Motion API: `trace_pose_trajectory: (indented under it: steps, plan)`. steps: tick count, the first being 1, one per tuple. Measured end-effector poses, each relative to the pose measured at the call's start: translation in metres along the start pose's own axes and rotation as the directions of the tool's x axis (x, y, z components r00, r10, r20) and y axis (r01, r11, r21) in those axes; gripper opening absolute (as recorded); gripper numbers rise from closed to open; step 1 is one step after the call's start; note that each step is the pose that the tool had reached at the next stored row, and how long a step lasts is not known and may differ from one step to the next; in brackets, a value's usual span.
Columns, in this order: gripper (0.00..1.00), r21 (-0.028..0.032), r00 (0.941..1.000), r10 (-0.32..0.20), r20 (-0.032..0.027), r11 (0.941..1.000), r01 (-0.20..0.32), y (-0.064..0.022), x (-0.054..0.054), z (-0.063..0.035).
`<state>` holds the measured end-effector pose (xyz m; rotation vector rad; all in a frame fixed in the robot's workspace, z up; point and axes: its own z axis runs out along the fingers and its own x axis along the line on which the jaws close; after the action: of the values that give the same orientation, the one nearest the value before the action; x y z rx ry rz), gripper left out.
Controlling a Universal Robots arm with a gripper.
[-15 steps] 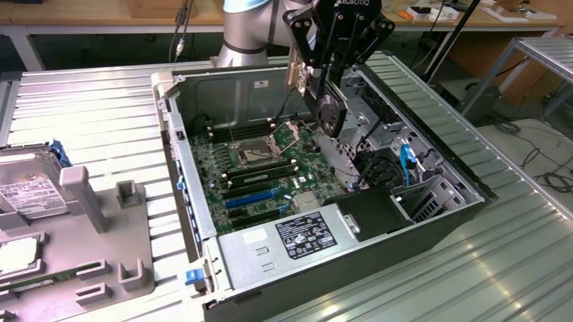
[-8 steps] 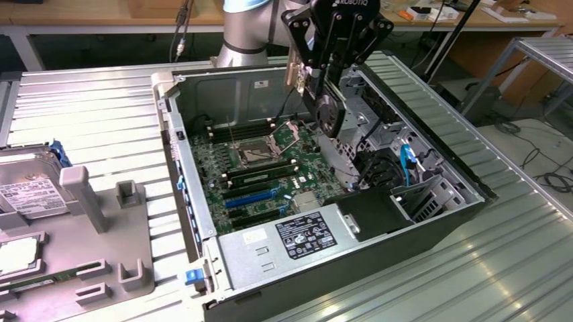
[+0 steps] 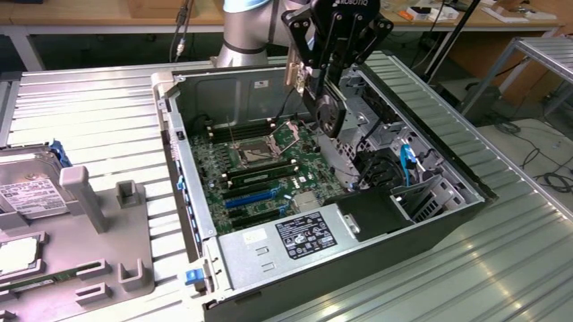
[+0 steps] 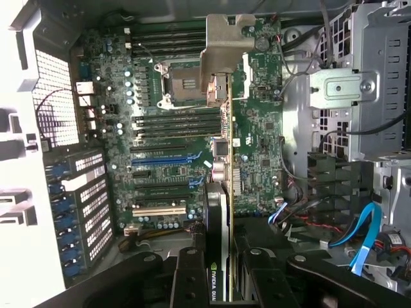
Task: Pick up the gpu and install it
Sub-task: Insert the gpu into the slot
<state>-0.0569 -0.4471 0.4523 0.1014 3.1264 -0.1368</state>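
An open black-and-silver computer case (image 3: 233, 84) was laid on a ribbed silver metal table (image 3: 98, 100). A green motherboard (image 3: 211, 164) was seen inside it, alongside a silver white-labelled power supply box (image 3: 278, 241) and blue flat cables (image 3: 407, 164). At the exterior view's left, a grey white-labelled hard drive (image 3: 27, 194) was held in a grey plastic tray (image 3: 98, 208).

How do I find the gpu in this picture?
Find the big open computer case. Above its green motherboard, the black gripper holds the gpu on edge. It alone is a thin black card with a round fan and a silver end bracket.
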Motion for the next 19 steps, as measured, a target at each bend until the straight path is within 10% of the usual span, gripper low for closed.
trace_pose_trajectory:
  steps: [19]
  plan:
    - [0.27,-0.0011,0.9935,-0.113,0.0100,0.9936,0.113,0.0001,0.0000,0.0000]
